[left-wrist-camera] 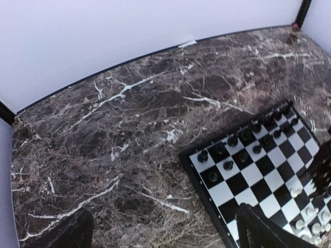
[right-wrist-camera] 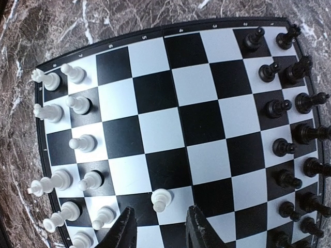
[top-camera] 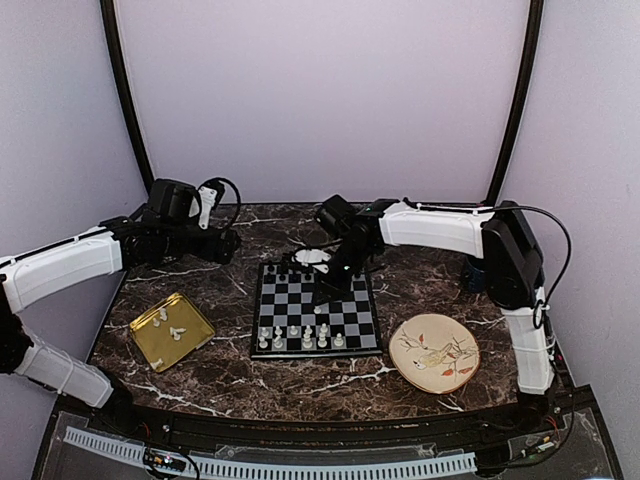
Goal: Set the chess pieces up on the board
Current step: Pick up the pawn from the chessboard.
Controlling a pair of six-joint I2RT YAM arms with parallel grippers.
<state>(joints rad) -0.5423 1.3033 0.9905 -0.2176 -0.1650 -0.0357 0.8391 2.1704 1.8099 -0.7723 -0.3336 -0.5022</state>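
White pieces point(right-wrist-camera: 79, 105) partly fill the board point(top-camera: 292, 300)'s two near rows, black pieces point(right-wrist-camera: 282, 107) opposite at 12 o'clock. One pawn point(right-wrist-camera: 161, 199) stands alone two ranks forward. The right gripper point(right-wrist-camera: 159, 219) hangs over it, fingers half parted, the pawn free just off the tips, nothing gripped. Left gripper point(left-wrist-camera: 164, 219) sits out at the board's 10 o'clock over bare marble point(left-wrist-camera: 129, 129), spread wide and empty. Strays point(top-camera: 178, 333) lie on the gold tray point(top-camera: 143, 345) at 9 o'clock, with the plate point(top-camera: 415, 365) at 4.
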